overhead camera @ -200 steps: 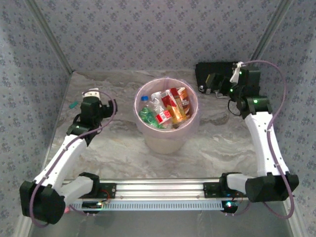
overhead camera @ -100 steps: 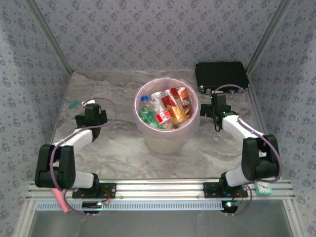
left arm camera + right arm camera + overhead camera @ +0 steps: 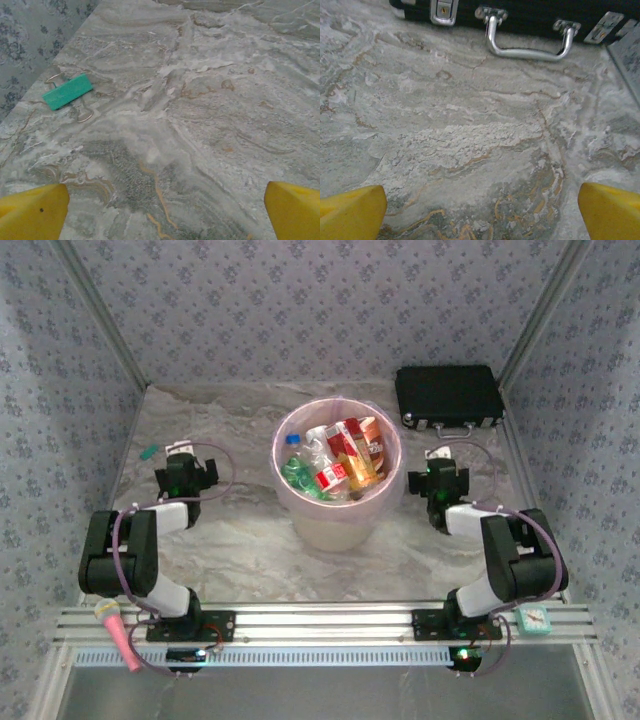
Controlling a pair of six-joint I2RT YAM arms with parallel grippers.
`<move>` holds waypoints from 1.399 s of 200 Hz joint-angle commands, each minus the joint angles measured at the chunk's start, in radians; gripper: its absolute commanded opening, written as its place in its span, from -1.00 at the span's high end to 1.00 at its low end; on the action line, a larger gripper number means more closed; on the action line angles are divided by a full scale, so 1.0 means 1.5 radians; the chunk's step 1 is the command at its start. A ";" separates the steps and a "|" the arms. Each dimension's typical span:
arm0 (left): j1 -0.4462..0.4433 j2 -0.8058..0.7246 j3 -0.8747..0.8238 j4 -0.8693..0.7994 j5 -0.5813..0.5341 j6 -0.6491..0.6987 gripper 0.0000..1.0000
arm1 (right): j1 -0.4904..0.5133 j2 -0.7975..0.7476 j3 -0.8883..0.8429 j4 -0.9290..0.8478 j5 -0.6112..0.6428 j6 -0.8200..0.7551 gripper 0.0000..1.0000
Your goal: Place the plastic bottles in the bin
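Plastic bottles heaped inside bin, between left and right jaws, both spread wide, holding nothing.

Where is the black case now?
In the top view the black case lies at the far right corner of the table, beyond and right of the bin; the right wrist view shows its metal handle facing the right gripper.

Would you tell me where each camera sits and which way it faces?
Top external: above and behind the arms, looking down on the table, the bin of plastic bottles; both arms show.
Left wrist: low, facing a green clip; open left gripper at the bottom corners.
Right wrist: low, facing the handle of the black case; open right gripper at the bottom corners.
Shared: top external also shows clip and case.
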 commanded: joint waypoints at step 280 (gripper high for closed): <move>0.009 0.019 -0.076 0.181 0.093 0.029 -1.00 | -0.114 0.024 -0.057 0.195 -0.146 0.042 -1.00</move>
